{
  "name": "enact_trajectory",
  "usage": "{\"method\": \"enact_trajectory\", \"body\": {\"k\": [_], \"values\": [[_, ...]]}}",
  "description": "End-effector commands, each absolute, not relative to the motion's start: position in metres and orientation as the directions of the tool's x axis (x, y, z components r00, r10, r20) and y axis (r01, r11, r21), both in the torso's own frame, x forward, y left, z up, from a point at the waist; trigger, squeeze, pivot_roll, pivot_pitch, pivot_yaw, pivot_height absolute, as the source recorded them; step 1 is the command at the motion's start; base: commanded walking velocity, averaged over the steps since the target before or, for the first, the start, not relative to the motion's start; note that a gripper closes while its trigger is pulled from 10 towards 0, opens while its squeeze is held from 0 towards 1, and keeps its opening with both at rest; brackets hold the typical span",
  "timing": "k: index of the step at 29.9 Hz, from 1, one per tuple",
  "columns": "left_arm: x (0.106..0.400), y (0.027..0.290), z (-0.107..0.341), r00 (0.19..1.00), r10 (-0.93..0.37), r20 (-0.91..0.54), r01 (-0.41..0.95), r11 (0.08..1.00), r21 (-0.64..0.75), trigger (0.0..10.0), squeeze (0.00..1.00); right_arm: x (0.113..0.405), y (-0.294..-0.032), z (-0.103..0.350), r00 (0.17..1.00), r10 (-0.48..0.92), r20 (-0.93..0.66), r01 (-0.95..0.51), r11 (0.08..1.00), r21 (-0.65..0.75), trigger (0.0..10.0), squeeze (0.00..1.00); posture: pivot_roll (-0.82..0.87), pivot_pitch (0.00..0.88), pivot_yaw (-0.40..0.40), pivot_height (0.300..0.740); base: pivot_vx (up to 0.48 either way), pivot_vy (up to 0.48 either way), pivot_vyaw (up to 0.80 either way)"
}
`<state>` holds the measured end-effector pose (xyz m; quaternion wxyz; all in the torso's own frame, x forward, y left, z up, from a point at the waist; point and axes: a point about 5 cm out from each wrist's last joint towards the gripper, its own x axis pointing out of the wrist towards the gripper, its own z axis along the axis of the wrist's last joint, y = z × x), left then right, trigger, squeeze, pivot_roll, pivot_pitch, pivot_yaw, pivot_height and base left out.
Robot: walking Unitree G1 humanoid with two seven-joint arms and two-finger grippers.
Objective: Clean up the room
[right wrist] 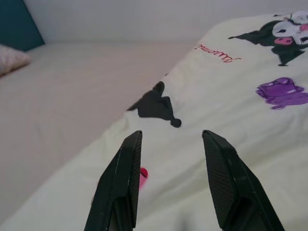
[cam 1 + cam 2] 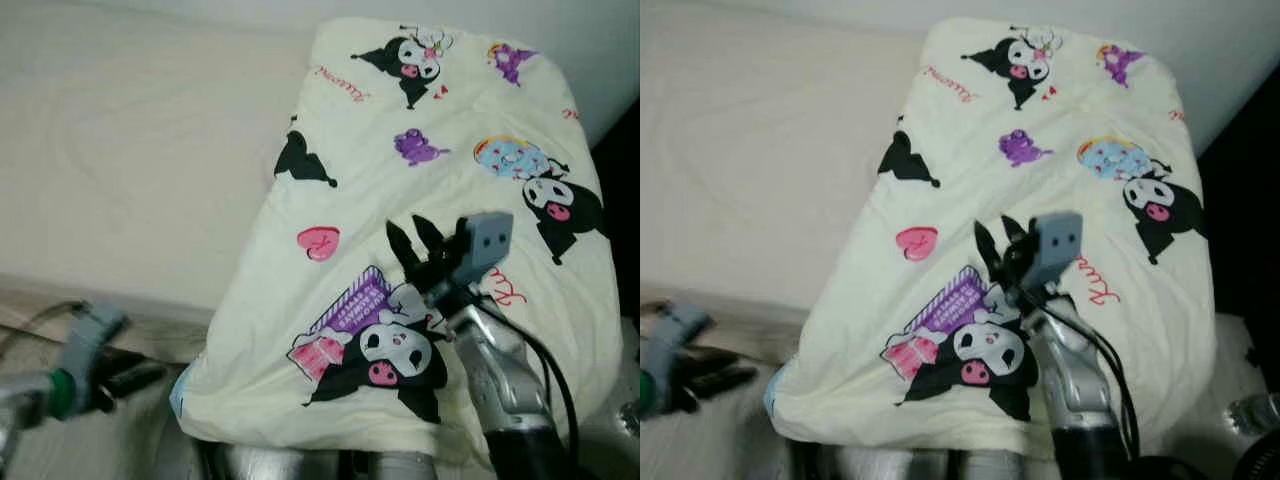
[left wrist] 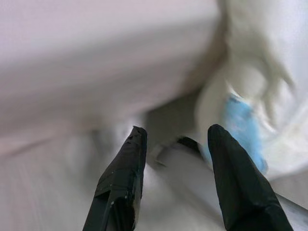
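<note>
over the cartoon-print quilt (image 2: 440, 200) on the bed (image 2: 130, 160), the right gripper (image 2: 416, 236) hovers spread; left gripper (image 3: 175, 144), blurred, seemingly spread too.

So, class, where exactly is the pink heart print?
In the left eye view, the pink heart sits on the cartoon-print quilt, left of the right gripper.

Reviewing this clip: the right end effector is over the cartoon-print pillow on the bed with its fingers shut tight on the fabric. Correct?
Not quite. The right end effector is over the cartoon-print pillow on the bed, but its fingers are open, not shut on the fabric. The right wrist view shows the two black fingers spread apart with pillow visible between them and nothing gripped.
</note>
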<state>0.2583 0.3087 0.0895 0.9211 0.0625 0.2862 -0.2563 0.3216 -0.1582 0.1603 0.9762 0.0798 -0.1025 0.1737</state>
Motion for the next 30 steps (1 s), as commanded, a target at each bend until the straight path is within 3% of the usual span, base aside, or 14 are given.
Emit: {"method": "enact_trajectory", "body": {"k": [1,3,8,12,15,16,18,21,24,28,29,30], "values": [[0.254,0.309,0.080,0.705,-0.428,-0.566,0.486,0.872,-0.054,10.0,0.00,0.319,-0.167,0.139,0.948,0.285,0.144,-0.308,0.934,0.179,10.0,0.00,-0.06,0.136,0.028,0.576,0.000,0.000,0.00],[0.280,0.299,0.092,0.821,-0.346,-0.454,0.382,0.924,-0.013,10.0,0.00,0.308,-0.190,0.101,0.988,0.155,-0.017,-0.148,0.964,0.222,10.0,0.00,-0.07,0.138,0.030,0.576,0.000,0.000,0.00],[0.299,0.273,0.101,0.859,-0.359,-0.364,0.370,0.928,-0.043,10.0,0.00,0.290,-0.218,0.068,0.982,-0.029,-0.184,0.069,0.974,0.214,10.0,0.00,-0.09,0.140,0.032,0.576,0.000,0.000,0.00],[0.309,0.249,0.104,0.855,-0.408,-0.321,0.413,0.909,-0.058,10.0,0.00,0.270,-0.241,0.052,0.952,-0.170,-0.255,0.207,0.971,0.122,10.0,0.00,-0.13,0.140,0.033,0.576,0.000,0.000,0.00],[0.322,0.221,0.110,0.851,-0.455,-0.262,0.449,0.889,-0.085,10.0,0.00,0.236,-0.284,0.025,0.844,-0.382,-0.377,0.404,0.914,-0.022,10.0,0.00,-0.15,0.139,0.044,0.576,0.000,0.000,0.00],[0.322,0.221,0.110,0.851,-0.455,-0.262,0.449,0.889,-0.085,10.0,0.00,0.236,-0.284,0.025,0.844,-0.382,-0.377,0.404,0.914,-0.022,10.0,0.00,-0.15,0.139,0.044,0.576,0.000,0.000,0.00],[0.325,0.214,0.112,0.852,-0.461,-0.247,0.453,0.887,-0.092,10.0,0.00,0.226,-0.310,0.018,0.787,-0.452,-0.421,0.497,0.868,-0.002,10.0,0.00,-0.16,0.135,0.046,0.576,0.000,0.000,0.00],[0.327,0.212,0.112,0.857,-0.455,-0.241,0.446,0.890,-0.092,10.0,0.00,0.224,-0.319,0.015,0.762,-0.468,-0.447,0.535,0.844,0.028,10.0,0.00,-0.16,0.135,0.046,0.576,0.000,0.000,0.00],[0.329,0.210,0.117,0.880,-0.426,-0.211,0.414,0.905,-0.102,10.0,0.00,0.207,-0.348,0.004,0.645,-0.525,-0.555,0.677,0.730,0.096,10.0,0.00,-0.14,0.132,0.036,0.576,0.000,0.000,0.00],[0.329,0.210,0.118,0.884,-0.421,-0.204,0.407,0.907,-0.106,10.0,0.00,0.202,-0.355,0.002,0.614,-0.544,-0.572,0.704,0.705,0.087,10.0,0.00,-0.13,0.132,0.034,0.576,0.000,0.000,0.00],[0.327,0.214,0.117,0.892,-0.403,-0.204,0.389,0.915,-0.106,10.0,0.00,0.190,-0.373,0.005,0.535,-0.624,-0.569,0.762,0.648,0.005,10.0,0.00,-0.13,0.129,0.029,0.576,0.000,0.000,0.00],[0.327,0.214,0.117,0.892,-0.403,-0.204,0.389,0.915,-0.106,10.0,0.00,0.190,-0.373,0.005,0.535,-0.624,-0.569,0.762,0.648,0.005,10.0,0.00,-0.13,0.129,0.029,0.576,0.000,0.000,0.00]]}}
